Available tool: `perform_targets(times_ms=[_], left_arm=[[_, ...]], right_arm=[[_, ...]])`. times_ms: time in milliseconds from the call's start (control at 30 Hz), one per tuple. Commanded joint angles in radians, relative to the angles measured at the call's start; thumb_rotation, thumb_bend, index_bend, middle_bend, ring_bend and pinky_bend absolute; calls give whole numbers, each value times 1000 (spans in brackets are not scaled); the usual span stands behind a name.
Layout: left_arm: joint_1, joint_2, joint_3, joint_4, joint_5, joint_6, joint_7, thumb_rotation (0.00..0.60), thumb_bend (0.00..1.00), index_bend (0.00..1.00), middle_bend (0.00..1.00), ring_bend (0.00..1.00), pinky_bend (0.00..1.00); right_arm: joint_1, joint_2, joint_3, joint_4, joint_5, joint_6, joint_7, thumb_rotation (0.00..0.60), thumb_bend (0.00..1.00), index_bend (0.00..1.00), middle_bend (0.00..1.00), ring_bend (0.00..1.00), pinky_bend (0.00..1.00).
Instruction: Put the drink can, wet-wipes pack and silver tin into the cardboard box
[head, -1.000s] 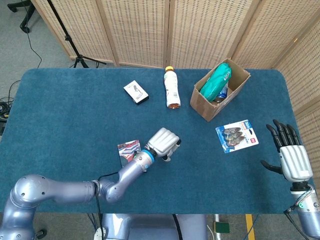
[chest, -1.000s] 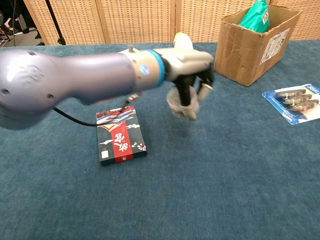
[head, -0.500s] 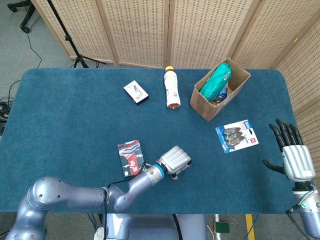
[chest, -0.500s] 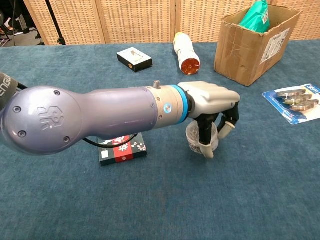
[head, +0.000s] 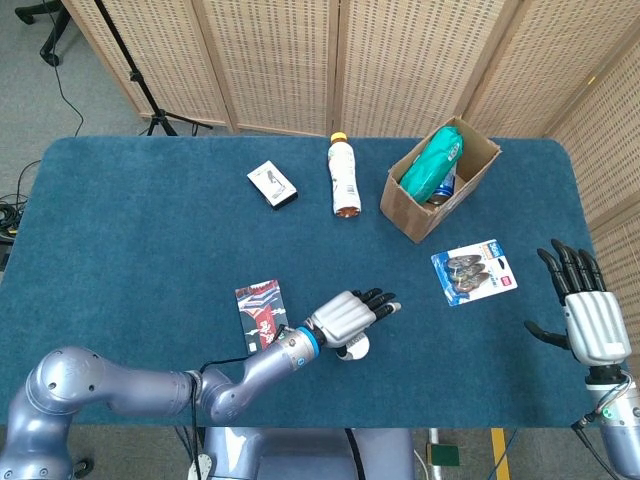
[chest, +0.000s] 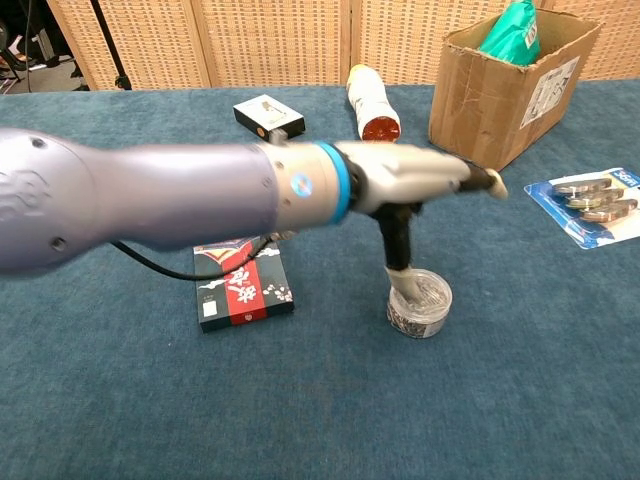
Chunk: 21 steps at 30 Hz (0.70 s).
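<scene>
Left arm reaching low across the blue counter (head: 150, 240) from the near left edge, forearm nearly level; the left hand (head: 345, 316) is flat, palm down, fingers spread and extended toward the far right — it holds nothing. In the chest view the thumb (chest: 400, 262) points straight down, its tip at or just above the rim of the silver tin (chest: 419, 302); contact cannot be confirmed. The tin, a small round container, stands upright on the counter directly beneath the hand, visible in the head view as a pale disc partly under the palm. Right hand (head: 583, 310) raised at the near right edge, palm down, fingers straight and apart, thumb out to the side — likewise holding nothing. The cardboard box (head: 410, 205) sits toward the far right of the counter, open side up, with the green wet-wipes pack (head: 433, 163) inside and part of the drink can (head: 444, 187) just showing beside it. Other items: a red-and-black packet (head: 260, 306) beside the left wrist, a blister pack (head: 474, 271) between box and right hand, a bottle (head: 343, 178) lying on its side left of the box, and a small black-and-white box (head: 272, 184) further left.
</scene>
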<state>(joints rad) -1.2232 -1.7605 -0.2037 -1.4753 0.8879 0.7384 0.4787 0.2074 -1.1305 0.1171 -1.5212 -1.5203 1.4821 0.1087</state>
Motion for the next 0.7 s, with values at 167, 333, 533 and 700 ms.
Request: perform_targets(times_ms=[167,333,533,700], left_arm=[[204,268,77,-208,120,305,22,600,0,3,0,0,218],[356,413,125,-251,148,457,-33,600,0,0,0,0,134],[553,543,183,-228,170,585,-192,600,0,0,0,0,92],[686,579,198,-216,166,715,-224,600,0,0,0,0,92]], right_arm=[[-2,0,-7,-7,-14,2,-15,600,0,0,0,0,5],[1,-1,-23,-13,-40,-8,-40,600,0,0,0,0,5],[59,7,-85,15,-200,-59,-36,600,0,0,0,0,5],[138,11,-123,-5,-334,-128,-89,600,0,0,0,0,5]])
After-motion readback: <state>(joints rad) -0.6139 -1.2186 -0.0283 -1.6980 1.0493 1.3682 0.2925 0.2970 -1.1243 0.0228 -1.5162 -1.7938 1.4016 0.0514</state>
